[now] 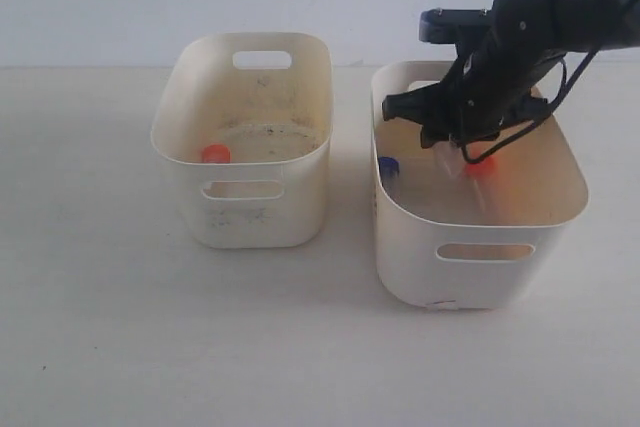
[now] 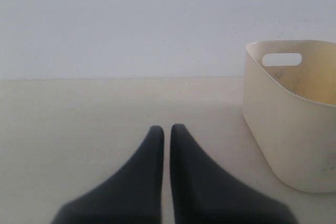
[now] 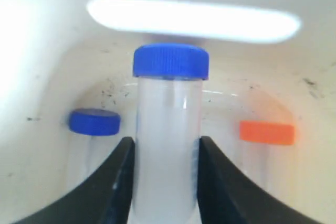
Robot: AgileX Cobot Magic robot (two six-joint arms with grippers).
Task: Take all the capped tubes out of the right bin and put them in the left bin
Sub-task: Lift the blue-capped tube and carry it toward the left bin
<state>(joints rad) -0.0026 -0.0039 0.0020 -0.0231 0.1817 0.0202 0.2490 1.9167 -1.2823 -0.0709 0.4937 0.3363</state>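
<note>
Right end effector (image 3: 167, 141) pinching the held blue-capped tube (image 3: 169, 93) inside the right bin (image 1: 480, 277). A second blue-capped tube (image 3: 94, 122) and an orange-capped tube (image 3: 266, 132) flank it. The left bin (image 1: 250, 222) contains another orange-capped tube (image 1: 215, 154). Left end effector (image 2: 167, 129) pressed together.

Left bin (image 1: 228, 225), right bin (image 1: 480, 282) on table (image 1: 150, 347)

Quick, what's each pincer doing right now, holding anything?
Left pincer: closed, empty.
Right pincer: closed on a blue-capped tube.
</note>
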